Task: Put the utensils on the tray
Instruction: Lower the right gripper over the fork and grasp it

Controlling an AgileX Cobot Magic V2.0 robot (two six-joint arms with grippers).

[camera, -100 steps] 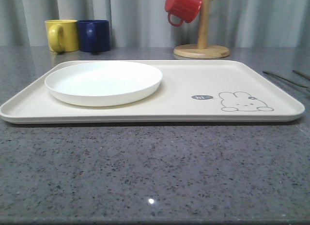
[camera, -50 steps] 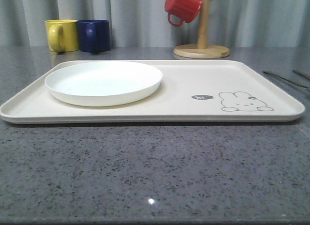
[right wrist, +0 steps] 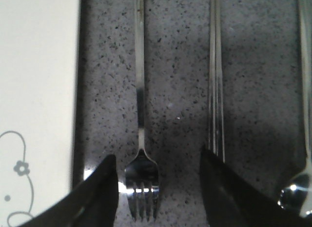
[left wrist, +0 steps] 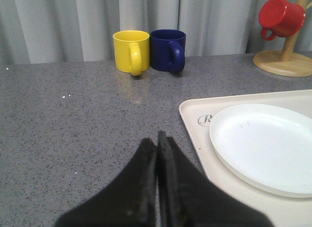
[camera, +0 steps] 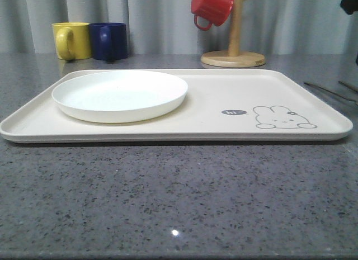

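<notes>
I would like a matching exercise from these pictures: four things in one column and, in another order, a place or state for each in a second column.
Things:
1. plate
2. fork
3. red mug
4. left pincer

Places or states:
A. hanging on the wooden stand
B. shut, over the counter
C. lying on the tray
D. between the open right pincer's fingers, beside the tray

Pairs: 1-C, 2-D, 3-A, 4-B

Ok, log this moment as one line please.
stage: pre-grasp | right gripper: open, straddling silver metal fork on counter | left gripper: shut, idle | round white plate: on cream rectangular tray
</notes>
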